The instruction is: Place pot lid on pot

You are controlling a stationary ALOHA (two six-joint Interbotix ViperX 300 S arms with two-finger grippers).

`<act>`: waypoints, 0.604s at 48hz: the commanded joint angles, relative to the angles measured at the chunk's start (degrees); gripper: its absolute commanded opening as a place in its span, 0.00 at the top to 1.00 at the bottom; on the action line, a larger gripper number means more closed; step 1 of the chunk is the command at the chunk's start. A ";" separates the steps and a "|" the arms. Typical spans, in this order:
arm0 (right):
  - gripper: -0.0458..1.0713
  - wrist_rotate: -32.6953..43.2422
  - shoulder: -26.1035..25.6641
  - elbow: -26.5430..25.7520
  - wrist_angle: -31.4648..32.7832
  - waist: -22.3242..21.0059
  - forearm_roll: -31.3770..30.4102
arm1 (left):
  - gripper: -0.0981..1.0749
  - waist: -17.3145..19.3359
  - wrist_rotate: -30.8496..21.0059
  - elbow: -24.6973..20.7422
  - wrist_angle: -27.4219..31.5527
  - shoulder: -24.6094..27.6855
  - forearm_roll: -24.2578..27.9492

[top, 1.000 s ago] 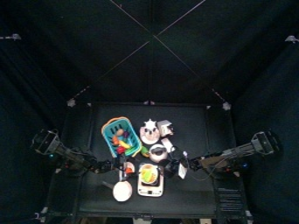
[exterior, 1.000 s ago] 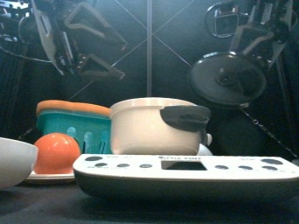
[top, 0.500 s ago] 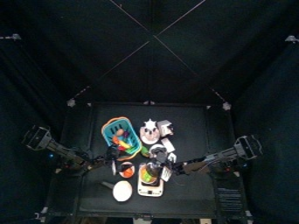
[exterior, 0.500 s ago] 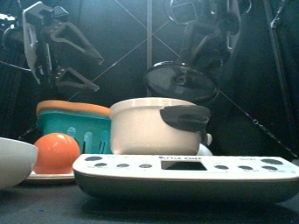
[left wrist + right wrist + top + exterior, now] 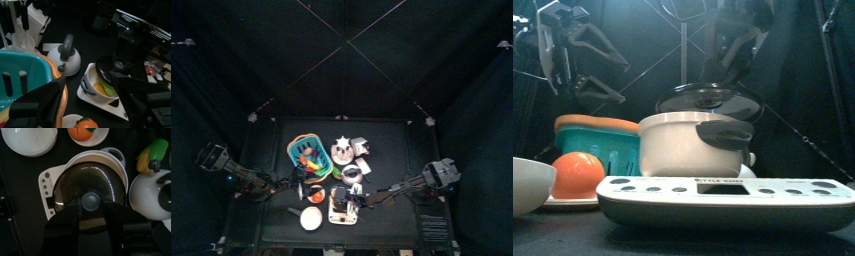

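The white pot (image 5: 684, 146) stands mid-table on a toy cooker; it also shows in the top view (image 5: 342, 208) and the left wrist view (image 5: 93, 89), with yellow-green food inside. My right gripper (image 5: 90, 204) is shut on the knob of the dark glass lid (image 5: 90, 180). It holds the lid (image 5: 711, 103) level, just over the pot's rim (image 5: 115, 157); I cannot tell whether they touch. My left gripper (image 5: 577, 58) hangs open and empty, high at the left, above the teal basket.
A white toy cooker (image 5: 720, 198) lies under the pot. An orange (image 5: 576, 173) on a plate and a white bowl (image 5: 527, 185) are front left. A teal basket (image 5: 593, 140) and a white kettle (image 5: 65, 56) stand behind.
My right gripper has carried the lid from high on the right, leftward and down to just over the pot. The left arm drew back a little and stays raised.
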 commanded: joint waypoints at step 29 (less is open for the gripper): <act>0.51 -0.26 1.85 -3.43 0.88 -1.58 -2.29 | 0.05 -0.26 0.09 -0.53 -0.53 0.09 0.26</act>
